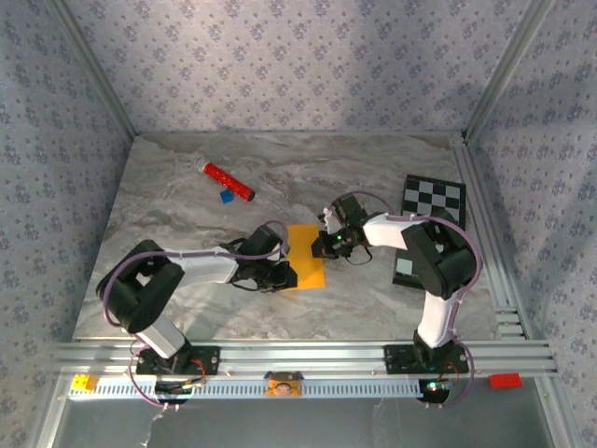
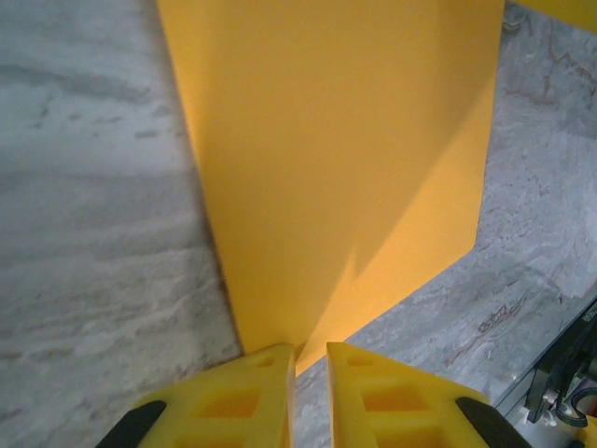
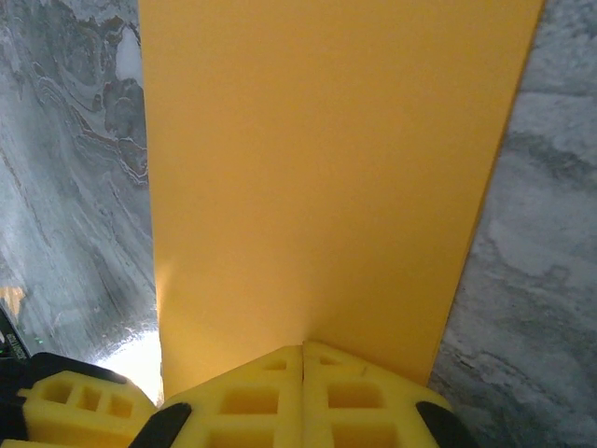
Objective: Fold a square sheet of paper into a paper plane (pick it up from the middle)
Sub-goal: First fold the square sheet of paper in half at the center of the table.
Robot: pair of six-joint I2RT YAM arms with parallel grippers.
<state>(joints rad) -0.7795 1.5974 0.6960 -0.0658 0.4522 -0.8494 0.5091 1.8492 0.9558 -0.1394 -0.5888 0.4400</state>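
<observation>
I've got the paper (image 1: 306,262) lying mid-table as an orange-yellow upright rectangle, between the two arms, on the grey marbled table (image 1: 187,215). The left gripper (image 1: 287,273) sits low at its left edge, near the lower corner, and the right gripper (image 1: 328,246) is at its upper right edge. Through the left wrist camera, the left gripper (image 2: 311,362) has its yellow fingers (image 2: 244,397) a narrow slit apart. The paper (image 2: 336,159) spreads away from them and narrows to a point that runs right into that slit. I cannot tell whether the fingers are pinching it or only standing over it. Through the right wrist camera, the right gripper (image 3: 303,359) is nearly closed, its fingers (image 3: 247,401) pressed together with only a seam between them. Its tips are at the near edge of the paper (image 3: 326,168), which stretches flat and broad ahead of them. It most likely has the paper clamped in the seam. Farther back on the left lies a red cylinder (image 1: 229,182) with a small blue block (image 1: 225,197) just beside it, both well apart from the paper. A checkered board (image 1: 431,201) lies at the right side of the table, partly under the right arm.
</observation>
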